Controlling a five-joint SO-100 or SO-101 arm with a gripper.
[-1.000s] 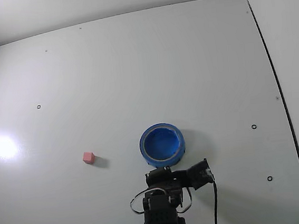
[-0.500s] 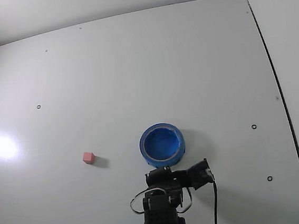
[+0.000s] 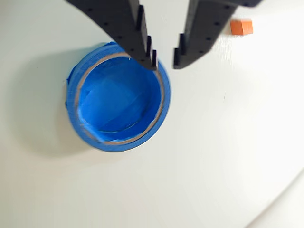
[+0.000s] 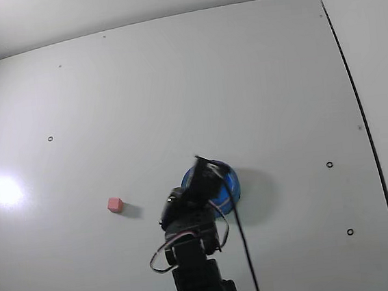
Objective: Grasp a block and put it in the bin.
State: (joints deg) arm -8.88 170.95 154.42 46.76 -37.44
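1. Table (image 4: pixel 174 85): white, fills both views.
2. Arm (image 4: pixel 191 256): lower centre of the fixed view, covering most of the bin.
3. Bin (image 3: pixel 90 133): blue, centre-left of the wrist view, nothing inside.
4. Gripper (image 3: pixel 165 59): top centre of the wrist view, above the bin's rim, jaws slightly spread, holding nothing.
5. Block (image 3: pixel 241 27): upper right of the wrist view, on the table; in the fixed view (image 4: pixel 115 205), left of the bin, well apart.

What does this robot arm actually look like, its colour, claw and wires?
The arm is matte black plastic, built of blocky segments, with thin black and pale cables looping beside it. Its gripper has two flat black fingers with stepped, toothed inner edges and small holes.
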